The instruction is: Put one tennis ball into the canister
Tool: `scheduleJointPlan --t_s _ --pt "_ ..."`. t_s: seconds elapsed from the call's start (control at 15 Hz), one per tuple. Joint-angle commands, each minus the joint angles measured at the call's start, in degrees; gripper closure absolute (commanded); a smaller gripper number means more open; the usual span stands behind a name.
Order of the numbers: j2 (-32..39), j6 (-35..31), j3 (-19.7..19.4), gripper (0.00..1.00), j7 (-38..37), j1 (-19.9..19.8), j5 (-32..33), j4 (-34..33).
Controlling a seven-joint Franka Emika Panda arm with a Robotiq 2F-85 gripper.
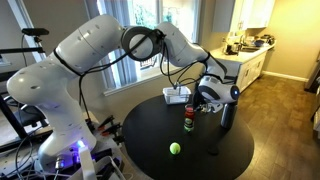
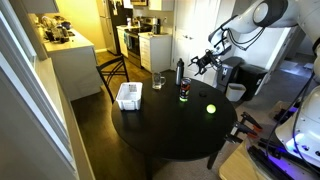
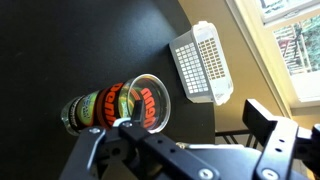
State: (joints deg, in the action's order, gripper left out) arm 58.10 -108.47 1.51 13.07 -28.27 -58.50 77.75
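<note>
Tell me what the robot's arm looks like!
The arm is white and chunky, made of rounded, tube-like pieces with dark rings at the joints. A black cable loops along the outside of it. At the end sits a black, blocky pincer.

Round black table (image 1: 150, 135), wood floor (image 1: 285, 110)

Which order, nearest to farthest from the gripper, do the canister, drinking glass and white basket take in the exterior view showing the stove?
Measured from the gripper:
1. canister, just below it, mid-table.
2. drinking glass, further along, near the table's back edge.
3. white basket, at the table rim farthest from the arm.
</note>
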Motion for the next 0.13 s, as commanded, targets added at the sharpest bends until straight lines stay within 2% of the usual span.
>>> scheduleJointPlan --t_s 0.0,0.07 --pt "0.2 0.8 -1.6 0.0 0.3 1.1 -1.2 -0.4" --pt "0.2 0.8 -1.6 0.0 0.3 1.1 -1.2 -0.4"
